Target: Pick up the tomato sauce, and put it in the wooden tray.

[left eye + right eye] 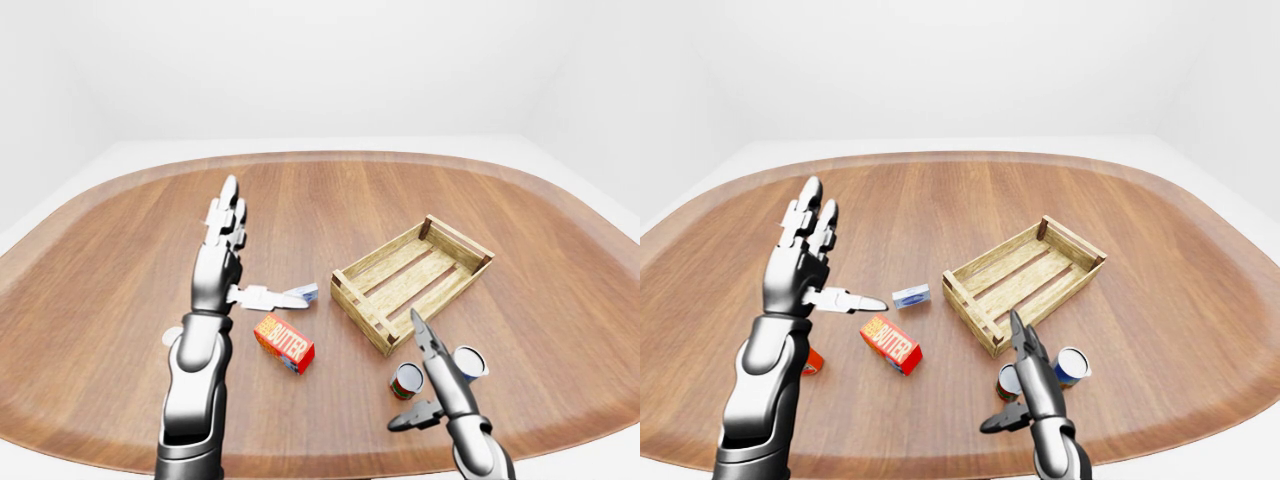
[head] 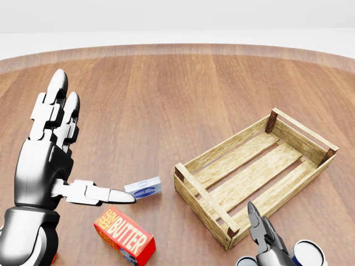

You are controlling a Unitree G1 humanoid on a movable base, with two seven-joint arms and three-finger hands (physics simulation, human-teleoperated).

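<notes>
1. A broad oval wooden worktop (image 1: 320, 210) with a raised rim fills the views, its grain running front to back; plain white walls and a pale floor surround it
2. The tomato sauce (image 1: 406, 381) is a small can with a red-and-green label and a pale top, standing upright near the bottom edge of the left-eye view, just below the wooden tray (image 1: 412, 280) and just left of the right hand (image 1: 432, 385)
3. A second can with a blue-and-white label (image 1: 470, 362) stands just right of that hand
4. The right hand is open, fingers stretched out between the two cans, gripping nothing
5. The left hand (image 2: 52, 149) is raised and open, fingers up, thumb pointing toward a small blue-and-white box (image 2: 143, 188)
6. A red butter box (image 1: 284, 342) lies below it, left of the empty slatted tray
</notes>
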